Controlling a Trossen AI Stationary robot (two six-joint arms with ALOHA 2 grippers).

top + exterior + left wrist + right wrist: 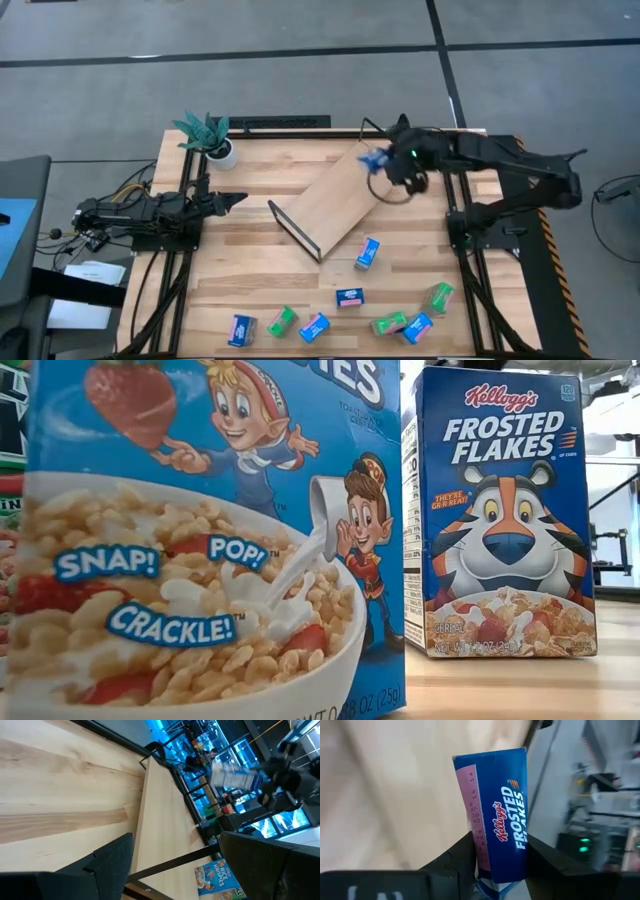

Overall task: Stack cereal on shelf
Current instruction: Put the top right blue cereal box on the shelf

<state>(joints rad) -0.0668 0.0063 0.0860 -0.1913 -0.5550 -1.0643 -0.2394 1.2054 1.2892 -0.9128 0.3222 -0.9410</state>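
Two dark arms over the wooden table (250,270). Right arm stretched from the right edge toward the far middle, its right gripper (385,165) raised over the far right end of the shelf (335,200) and clamped on a blue box (500,815), fingers (457,860) pressed on both long sides; "Kellogg's FROSTED FLAKES" readable on the blue face, a pink panel with small print on the neighbouring side. Left arm lying low at the left side, its left gripper (228,200) pointing right toward the shelf, fingers spread wide and holding nothing. Shelf resting diagonally in the middle of the table, nothing on its board, one black wire end at the near left. Eight more cereal boxes loose on the near part of the table: five blue, namely one (367,253) just beyond the near right corner of the shelf, one (349,297) nearer, one (314,327), one (241,330) and one (418,327); three green (282,321), (389,324), (439,296). In the low view, two boxes close to the lens: a Rice Krispies carton (200,540) with "SNAP! CRACKLE! POP!" and an upright Frosted Flakes carton (500,510) with a tiger. Small potted plant (208,135) at the far left corner.
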